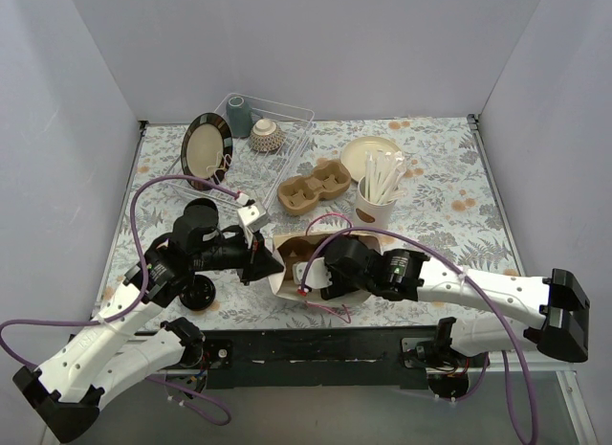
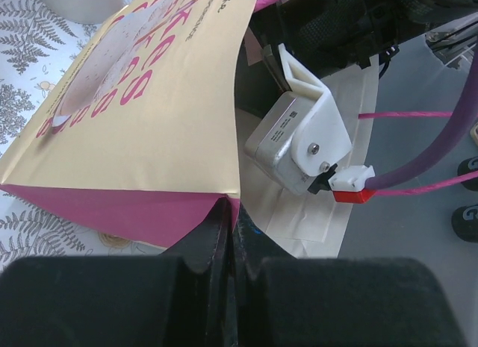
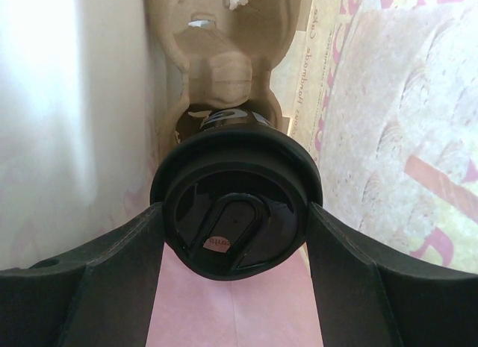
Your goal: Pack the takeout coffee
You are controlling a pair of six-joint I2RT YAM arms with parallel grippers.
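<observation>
A takeout coffee point(image 3: 237, 164), its round black lid facing the wrist camera, sits between the fingers of my right gripper point(image 3: 233, 213), which is shut on it inside the paper bag point(image 1: 287, 258). A cardboard cup carrier point(image 3: 224, 71) lies deeper in the bag, just beyond the cup. In the top view my right gripper point(image 1: 311, 273) reaches into the bag's mouth. At the bag's left edge my left gripper point(image 1: 260, 263) is shut on the rim. The left wrist view shows its fingers point(image 2: 216, 235) pinching the pink and gold bag point(image 2: 149, 138).
A second cardboard carrier point(image 1: 313, 189) lies behind the bag. A white cup of utensils point(image 1: 378, 201) and a cream plate point(image 1: 368, 153) stand at the back right. A wire dish rack point(image 1: 287, 115) holds a plate and a grey cup. A round black lid point(image 1: 199, 294) lies front left.
</observation>
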